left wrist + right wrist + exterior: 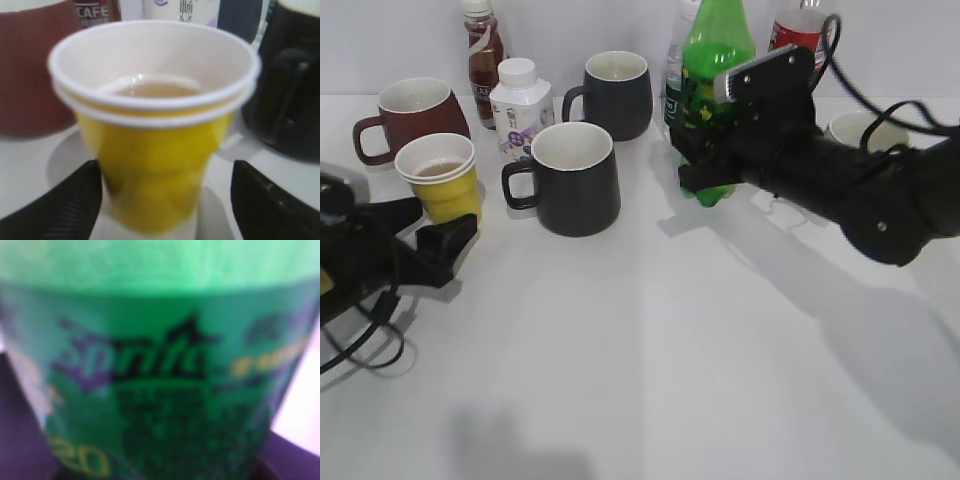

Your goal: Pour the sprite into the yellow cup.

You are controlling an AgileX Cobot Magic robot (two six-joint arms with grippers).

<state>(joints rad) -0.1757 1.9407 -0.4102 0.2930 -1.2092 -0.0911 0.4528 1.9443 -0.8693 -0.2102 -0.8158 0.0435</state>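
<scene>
Green sprite (pixel 716 60) seemingly between right jaws

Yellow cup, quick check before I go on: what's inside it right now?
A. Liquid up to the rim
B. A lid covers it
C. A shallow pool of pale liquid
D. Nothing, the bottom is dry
C. The left wrist view looks into the open yellow cup and shows a shallow pool of pale liquid low inside it, well below the white rim; the exterior view agrees.
</scene>
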